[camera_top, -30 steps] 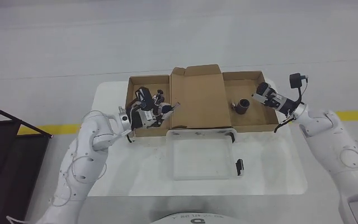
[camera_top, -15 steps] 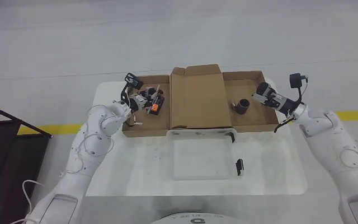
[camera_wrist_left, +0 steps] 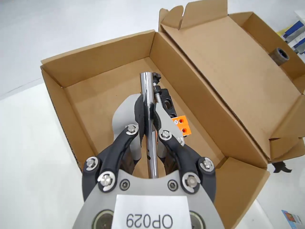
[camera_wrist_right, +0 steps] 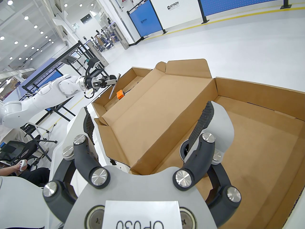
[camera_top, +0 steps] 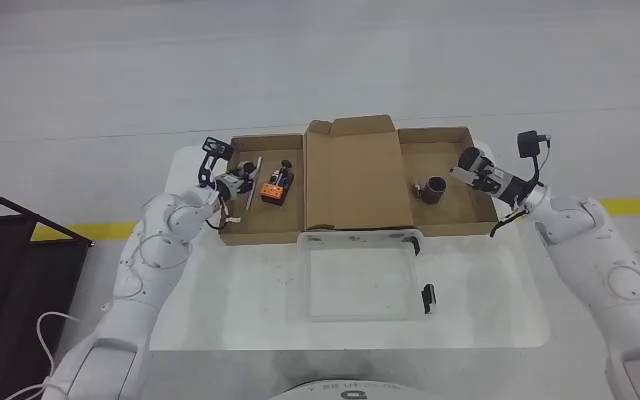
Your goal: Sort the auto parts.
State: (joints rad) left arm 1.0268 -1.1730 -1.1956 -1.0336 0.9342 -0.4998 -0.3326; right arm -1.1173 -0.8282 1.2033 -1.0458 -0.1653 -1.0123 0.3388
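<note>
The left arm is bent at the elbow and comes in from the outer side of the white surface (camera_top: 480, 290), with its wrist over the outer wall of the left box (camera_top: 265, 222). The left claw (camera_wrist_left: 149, 110) is closed tight on a metal rod (camera_wrist_left: 146, 86), its dark ribbed pads pressing on the shaft from both sides. The rod is thin, straight and polished (bright enough to mirror the pads). It runs lengthwise between the fingers and sticks out past their tips. From the right wrist view it hangs tilted over the left box, clear of the floor.

The right arm reaches in from the opposite side. The right claw (camera_wrist_right: 150, 113) is spread wide and grips nothing, above the right box (camera_top: 455, 212). A dark sleeve (camera_top: 434, 188), short, round and hollow, stands on that box's floor just beside one finger.

Both boxes are plain brown corrugated cardboard, joined by a broad flat lid panel (camera_top: 357, 180) lying open between them. On the left box's floor lies a black block with an orange end (camera_top: 277, 184), near the wall next to the lid panel, apart from the rod.

In front of the boxes sits a clear shallow plastic tray (camera_top: 310, 280). A small black part (camera_top: 428, 297) lies on the surface just beside the tray's right edge.
</note>
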